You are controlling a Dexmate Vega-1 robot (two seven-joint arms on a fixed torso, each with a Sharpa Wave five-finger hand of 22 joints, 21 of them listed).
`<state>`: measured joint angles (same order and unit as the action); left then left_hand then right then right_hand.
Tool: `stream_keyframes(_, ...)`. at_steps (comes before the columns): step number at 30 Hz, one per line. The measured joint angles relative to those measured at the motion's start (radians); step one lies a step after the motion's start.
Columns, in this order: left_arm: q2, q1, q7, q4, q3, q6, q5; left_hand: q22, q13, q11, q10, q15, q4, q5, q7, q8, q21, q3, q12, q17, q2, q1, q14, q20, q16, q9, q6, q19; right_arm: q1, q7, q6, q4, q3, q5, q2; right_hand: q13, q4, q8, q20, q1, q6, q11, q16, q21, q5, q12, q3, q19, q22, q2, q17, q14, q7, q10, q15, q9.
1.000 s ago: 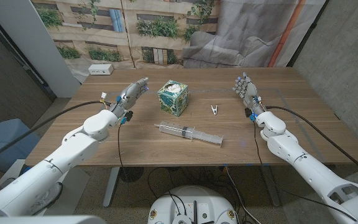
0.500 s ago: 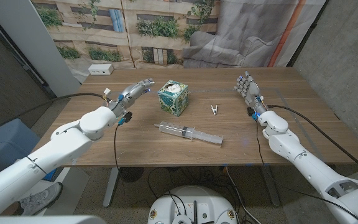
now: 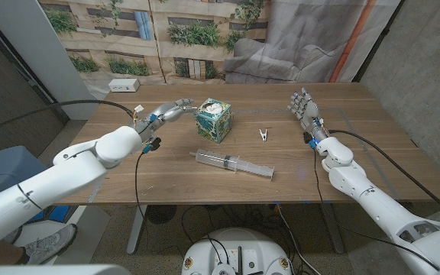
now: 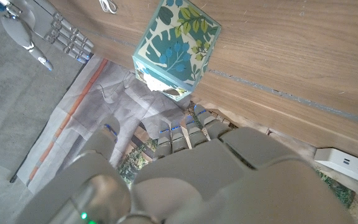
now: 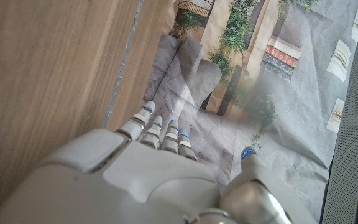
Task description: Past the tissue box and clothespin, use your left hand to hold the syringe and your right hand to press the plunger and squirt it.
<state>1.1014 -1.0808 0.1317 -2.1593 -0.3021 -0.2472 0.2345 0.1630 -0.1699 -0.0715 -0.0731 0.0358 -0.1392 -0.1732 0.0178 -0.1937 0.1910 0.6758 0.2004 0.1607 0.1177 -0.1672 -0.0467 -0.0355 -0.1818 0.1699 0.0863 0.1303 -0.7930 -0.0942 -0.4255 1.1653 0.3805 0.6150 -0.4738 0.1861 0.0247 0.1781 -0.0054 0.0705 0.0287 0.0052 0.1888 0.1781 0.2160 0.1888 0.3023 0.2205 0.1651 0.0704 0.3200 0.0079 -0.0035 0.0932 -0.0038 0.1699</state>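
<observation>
Head view: left hand (image 3: 170, 113) empty, fingers extended toward tissue box (image 3: 213, 120); right hand (image 3: 304, 109) empty, fingers apart — well right of clothespin (image 3: 263, 135). Syringe (image 3: 233, 163) lies nearer the robot, untouched. Left wrist view: tissue box (image 4: 174, 51) just beyond fingertips (image 4: 188, 127).

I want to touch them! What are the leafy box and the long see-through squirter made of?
The tissue box looks like thin cardboard, printed with matte teal leaves and folded at sharp edges. The syringe seems to be clear plastic: you can see the wooden table through it.
</observation>
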Motion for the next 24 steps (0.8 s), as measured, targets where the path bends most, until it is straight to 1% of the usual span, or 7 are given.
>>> stream_keyframes(3,0.016,0.020,-0.034,-0.015,-0.016,-0.024,-0.046,0.000,0.000,-0.007,-0.007,0.000,-0.007,0.000,0.005,0.000,0.000,-0.001,0.000,0.000,-0.004,-0.004,-0.011,-0.004,0.000,0.000,0.005,0.004,0.000,-0.002,-0.003,-0.008,0.000,0.001,0.002,0.000,0.000,0.000,0.000,0.013,0.000,0.000,0.000,0.000,0.000,0.000,0.000,0.000,0.000,0.013,0.000,0.000,0.000,0.000,0.000,0.000)
stream_keyframes(6,0.032,0.046,-0.061,-0.036,-0.037,-0.045,-0.081,0.000,0.000,-0.007,-0.007,0.000,-0.013,0.000,0.009,0.000,0.000,-0.001,0.000,0.000,-0.008,-0.008,-0.011,-0.004,0.000,0.000,0.009,0.004,0.002,-0.007,-0.008,-0.016,0.000,0.004,0.005,0.000,0.000,0.000,0.000,0.013,0.000,0.000,0.000,0.000,0.000,0.000,0.000,0.000,0.000,0.013,-0.005,0.000,0.000,0.000,0.000,0.000)
stream_keyframes(8,0.041,0.060,-0.086,-0.048,-0.048,-0.067,-0.112,0.000,0.000,-0.014,-0.014,0.000,-0.016,0.000,0.012,0.000,0.000,-0.001,0.000,0.000,-0.009,-0.009,-0.015,0.000,0.000,0.000,0.012,0.007,0.006,-0.011,-0.011,-0.025,-0.001,0.006,0.008,0.000,0.000,0.000,0.000,0.013,0.000,0.000,0.000,0.000,0.000,0.000,0.000,0.000,0.000,0.013,-0.005,0.000,0.000,0.000,0.000,0.000)
stream_keyframes(10,0.044,0.064,-0.095,-0.052,-0.051,-0.075,-0.123,0.000,0.000,-0.017,-0.017,0.000,-0.027,0.000,0.019,0.000,0.000,-0.001,0.000,0.000,-0.015,-0.015,-0.021,-0.004,0.000,0.000,0.018,0.011,0.008,-0.016,-0.014,-0.033,-0.001,0.008,0.010,0.000,0.000,0.000,0.000,0.013,0.000,0.000,0.000,0.000,0.000,0.000,0.000,0.000,0.000,0.013,-0.005,0.000,0.000,0.000,0.000,0.000)
stream_keyframes(13,0.060,0.081,-0.123,-0.078,-0.069,-0.102,-0.161,0.000,0.000,-0.023,-0.023,0.001,-0.029,0.000,0.033,0.000,0.000,0.001,0.000,0.000,-0.016,-0.026,-0.027,0.000,0.000,0.000,0.014,0.014,0.011,-0.022,-0.016,-0.042,-0.001,0.011,0.013,0.000,0.000,0.000,0.000,0.013,0.000,0.000,0.000,0.000,0.000,0.000,0.000,0.000,0.000,0.013,-0.009,0.000,0.000,0.000,0.000,0.000)
stream_keyframes(15,0.069,0.087,-0.135,-0.090,-0.075,-0.112,-0.178,0.000,0.000,-0.027,-0.027,0.000,-0.035,0.000,0.035,0.000,0.000,-0.001,0.000,0.000,-0.016,-0.027,-0.032,0.000,0.000,0.000,0.016,0.014,0.013,-0.025,-0.018,-0.047,-0.001,0.013,0.015,0.000,0.000,0.000,0.000,0.013,0.000,0.000,0.000,0.000,0.000,0.000,0.000,0.000,0.000,0.013,-0.009,0.000,0.000,0.000,0.000,0.000)
stream_keyframes(24,0.116,0.109,-0.200,-0.162,-0.101,-0.171,-0.267,0.000,0.000,-0.029,-0.029,0.000,-0.038,0.000,0.053,0.000,0.000,-0.004,0.000,0.000,-0.031,-0.041,-0.032,0.000,0.000,0.000,0.008,0.014,0.018,-0.039,-0.026,-0.074,-0.001,0.021,0.026,0.000,-0.004,0.000,0.000,0.013,0.000,0.000,0.000,0.000,0.000,0.000,0.004,0.000,0.000,0.013,-0.014,0.000,0.000,0.000,0.000,0.000)
